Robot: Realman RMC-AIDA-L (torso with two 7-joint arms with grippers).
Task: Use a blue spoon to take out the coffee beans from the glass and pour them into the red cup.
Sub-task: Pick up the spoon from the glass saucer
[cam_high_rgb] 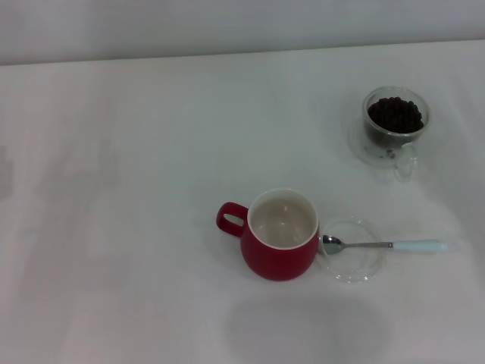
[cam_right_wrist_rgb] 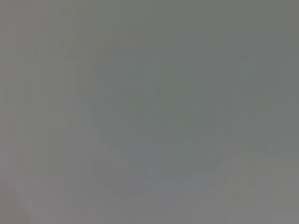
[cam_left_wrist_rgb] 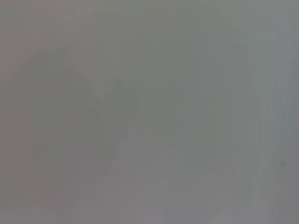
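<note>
Red and glossy, the red cup point(cam_high_rgb: 279, 236) stands upright on the white surface point(cam_high_rgb: 136, 227), its inside bare. Just beside it, the blue spoon point(cam_high_rgb: 383, 246) rests its bowl on a clear saucer point(cam_high_rgb: 352, 252). Well apart, the glass point(cam_high_rgb: 394, 125) holds the coffee beans point(cam_high_rgb: 395, 114). Neither end effector is in view, so their state cannot be told.

Downward head view; both wrist views blank

Glossy red ceramic cup point(cam_high_rgb: 279, 241); clear glass point(cam_high_rgb: 395, 129); spoon point(cam_high_rgb: 383, 245) with shiny metal bowl; smooth matt white counter point(cam_high_rgb: 136, 189).
</note>
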